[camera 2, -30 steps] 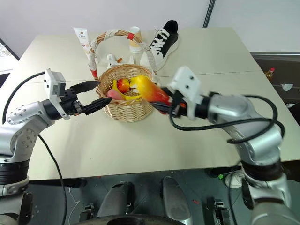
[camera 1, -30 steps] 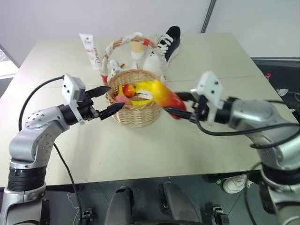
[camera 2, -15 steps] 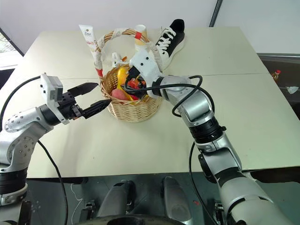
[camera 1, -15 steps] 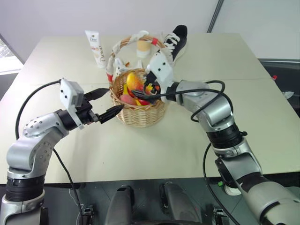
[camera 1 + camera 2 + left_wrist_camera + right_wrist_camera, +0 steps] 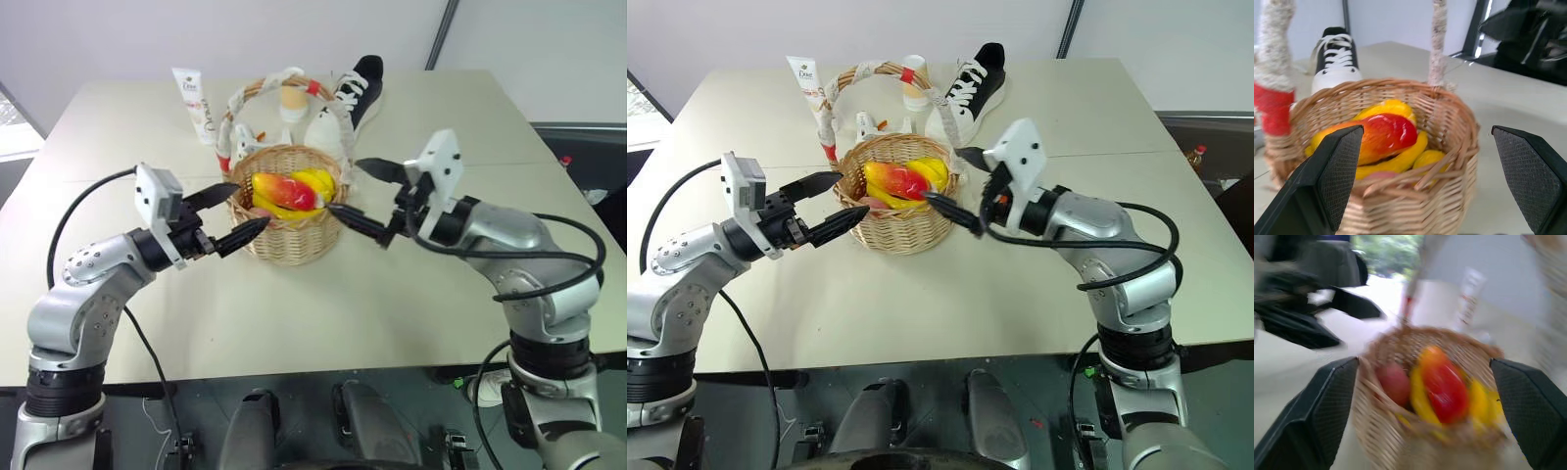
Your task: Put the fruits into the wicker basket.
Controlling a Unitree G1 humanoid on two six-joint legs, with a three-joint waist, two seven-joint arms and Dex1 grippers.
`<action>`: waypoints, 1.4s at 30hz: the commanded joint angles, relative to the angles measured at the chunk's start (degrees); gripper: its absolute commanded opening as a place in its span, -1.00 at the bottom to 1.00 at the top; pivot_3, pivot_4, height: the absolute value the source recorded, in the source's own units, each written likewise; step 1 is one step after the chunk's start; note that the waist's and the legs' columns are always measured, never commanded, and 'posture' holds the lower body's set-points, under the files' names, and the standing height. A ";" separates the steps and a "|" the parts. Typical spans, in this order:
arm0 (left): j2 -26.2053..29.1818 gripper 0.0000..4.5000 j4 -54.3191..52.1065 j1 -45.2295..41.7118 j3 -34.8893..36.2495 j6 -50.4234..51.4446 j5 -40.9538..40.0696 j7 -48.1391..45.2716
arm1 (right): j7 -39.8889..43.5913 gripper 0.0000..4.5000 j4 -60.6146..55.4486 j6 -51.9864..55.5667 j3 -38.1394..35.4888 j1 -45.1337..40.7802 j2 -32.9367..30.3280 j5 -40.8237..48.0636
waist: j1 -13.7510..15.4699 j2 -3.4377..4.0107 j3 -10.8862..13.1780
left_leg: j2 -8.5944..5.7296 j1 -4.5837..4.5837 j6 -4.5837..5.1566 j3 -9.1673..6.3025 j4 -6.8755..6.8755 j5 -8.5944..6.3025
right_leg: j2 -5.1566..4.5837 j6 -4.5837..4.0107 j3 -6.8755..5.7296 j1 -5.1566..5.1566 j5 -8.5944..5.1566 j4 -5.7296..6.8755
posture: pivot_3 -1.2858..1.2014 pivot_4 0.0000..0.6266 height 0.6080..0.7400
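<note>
A beige table (image 5: pixel 411 284) carries everything. Toward its far side lies a black-and-white sneaker (image 5: pixel 345 103), with a white tube (image 5: pixel 195 104) far left and a tan paper cup (image 5: pixel 288 102) behind the basket handle. The wicker basket (image 5: pixel 290 233) stands mid-table, its arched handle wrapped white with red bands. Inside it lie the red-orange mango (image 5: pixel 285 191) on top, a yellow banana (image 5: pixel 1400 159) beneath, a lemon (image 5: pixel 318 179) at the right and a pink peach (image 5: pixel 1395 383). The left gripper (image 5: pixel 229 211) hovers just left of the basket, fingers spread and empty. The right gripper (image 5: pixel 364 196) hangs just right of it, fingers released, holding nothing.
</note>
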 commanded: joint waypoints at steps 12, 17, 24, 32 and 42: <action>-2.03 1.00 -0.20 -3.97 -3.22 -0.84 -0.03 -0.90 | -11.42 0.18 23.96 -12.75 1.07 -9.54 15.28 -6.96 | 0.39 0.02 0.01 | 0.07 -0.10 -0.01 0.00 -0.06 0.01 | -0.06 -0.05 0.00 -0.04 0.02 -0.04 | 0.03 -0.52 1.00; -2.21 1.00 -1.31 -3.00 -3.14 -0.75 -0.17 -0.26 | -11.33 -0.96 23.03 -12.78 0.15 -8.78 14.87 -6.08 | 0.24 0.02 0.01 | 0.06 -0.14 -0.01 0.01 -0.05 0.01 | -0.11 -0.04 0.01 -0.07 0.03 -0.04 | 0.03 -0.52 1.00; -2.98 1.00 -0.33 -4.21 -4.18 -1.12 -0.11 -0.56 | -15.31 -0.97 17.06 -12.55 -6.06 -5.92 9.94 -6.86 | 0.39 0.02 0.01 | 0.05 -0.12 -0.01 0.00 -0.05 0.01 | 0.00 -0.05 0.00 -0.08 0.03 -0.02 | 0.03 -0.52 1.00; -5.24 1.00 3.90 -7.54 -7.04 -2.49 1.25 -2.91 | -25.48 -0.97 22.26 -15.71 -23.23 0.03 -0.27 -10.16 | 1.63 0.02 0.01 | -0.17 -0.24 0.00 0.00 -0.03 0.01 | -0.15 -0.03 0.01 -0.08 0.02 -0.14 | 0.03 -0.52 1.00; -8.01 1.00 8.63 -11.19 -9.12 -4.72 4.05 -4.45 | -26.81 -0.49 28.45 -22.36 -25.60 2.47 -1.54 -11.16 | 0.09 0.10 -0.01 | -0.04 -0.01 0.01 0.15 -0.08 0.01 | 0.08 -0.03 0.20 -0.08 0.02 0.02 | 0.03 -0.52 1.00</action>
